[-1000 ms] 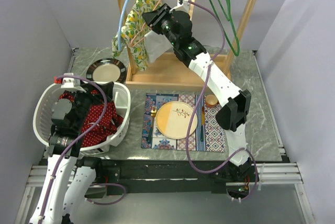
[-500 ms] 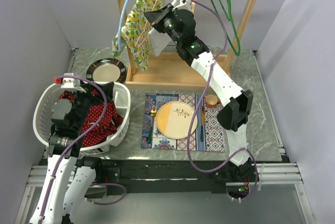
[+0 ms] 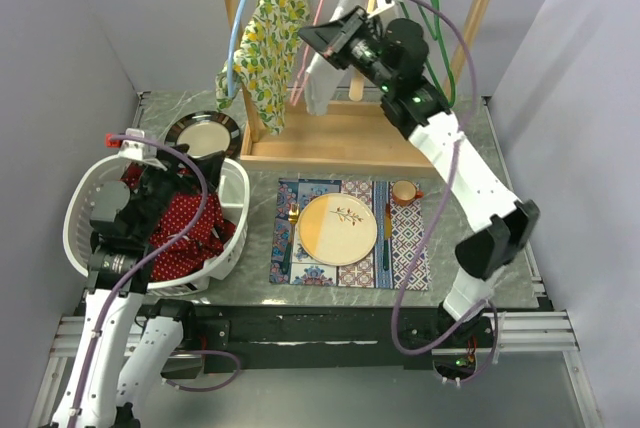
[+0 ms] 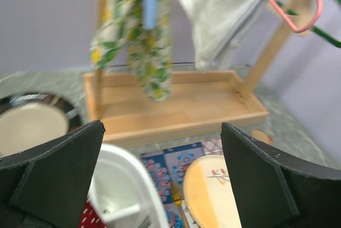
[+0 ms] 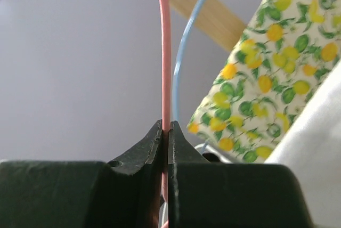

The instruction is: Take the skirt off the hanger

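**A:** Where is the skirt?

**B:** The white skirt (image 4: 218, 15) hangs draped on the pink hanger (image 5: 165, 52), up on the rack (image 3: 330, 148). Next to it is a lemon-print cloth (image 5: 266, 73) on a blue hanger (image 5: 184, 63).

**A:** And the right gripper?

**B:** The right gripper (image 5: 166, 132) is up there too, its jaws pressed together on the pink hanger's wire, pinching it. The skirt lies just beside those jaws, to their right in the wrist view, not between them.

**A:** The left one?

**B:** The left gripper (image 4: 161, 127) hovers over the basket (image 3: 235, 208) of red dotted cloth (image 3: 195, 228), jaws spread wide. The skirt is well apart from it, across the worktop (image 3: 155, 113).
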Action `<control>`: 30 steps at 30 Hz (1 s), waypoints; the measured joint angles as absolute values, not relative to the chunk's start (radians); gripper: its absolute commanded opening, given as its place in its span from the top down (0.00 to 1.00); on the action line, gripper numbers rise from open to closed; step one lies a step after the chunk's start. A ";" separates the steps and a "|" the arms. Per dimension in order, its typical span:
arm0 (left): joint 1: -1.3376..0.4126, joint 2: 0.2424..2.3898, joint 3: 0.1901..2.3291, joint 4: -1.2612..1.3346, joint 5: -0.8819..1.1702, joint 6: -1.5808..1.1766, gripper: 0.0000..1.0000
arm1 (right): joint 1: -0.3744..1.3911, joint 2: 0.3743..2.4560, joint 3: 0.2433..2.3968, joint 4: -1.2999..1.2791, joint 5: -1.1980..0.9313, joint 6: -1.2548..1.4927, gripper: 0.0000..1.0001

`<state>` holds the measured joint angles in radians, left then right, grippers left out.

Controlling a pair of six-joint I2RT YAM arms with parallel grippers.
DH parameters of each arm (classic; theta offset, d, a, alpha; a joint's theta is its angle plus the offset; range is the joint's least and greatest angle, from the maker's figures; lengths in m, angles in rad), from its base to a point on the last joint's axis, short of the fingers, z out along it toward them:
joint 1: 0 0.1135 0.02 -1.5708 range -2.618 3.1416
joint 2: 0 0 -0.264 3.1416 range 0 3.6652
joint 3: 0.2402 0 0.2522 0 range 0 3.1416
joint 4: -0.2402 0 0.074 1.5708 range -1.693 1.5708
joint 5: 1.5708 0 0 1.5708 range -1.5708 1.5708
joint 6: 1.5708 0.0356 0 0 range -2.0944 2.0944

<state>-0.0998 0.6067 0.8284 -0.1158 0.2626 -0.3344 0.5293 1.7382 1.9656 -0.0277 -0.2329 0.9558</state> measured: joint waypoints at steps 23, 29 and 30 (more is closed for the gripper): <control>-0.589 0.952 0.873 0.287 0.468 -0.041 0.03 | 0.519 1.197 1.344 0.233 -0.553 1.145 1.00; -0.678 1.062 0.874 0.356 0.421 0.037 0.07 | 0.519 1.147 1.295 0.292 -0.586 1.177 1.00; -0.690 1.081 0.874 0.360 0.413 0.046 0.07 | 0.519 1.145 1.291 0.294 -0.589 1.181 1.00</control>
<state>-0.6895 1.0805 0.8738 0.3595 0.4133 0.0456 0.5190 1.1454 1.2911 0.2939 -0.5892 1.1812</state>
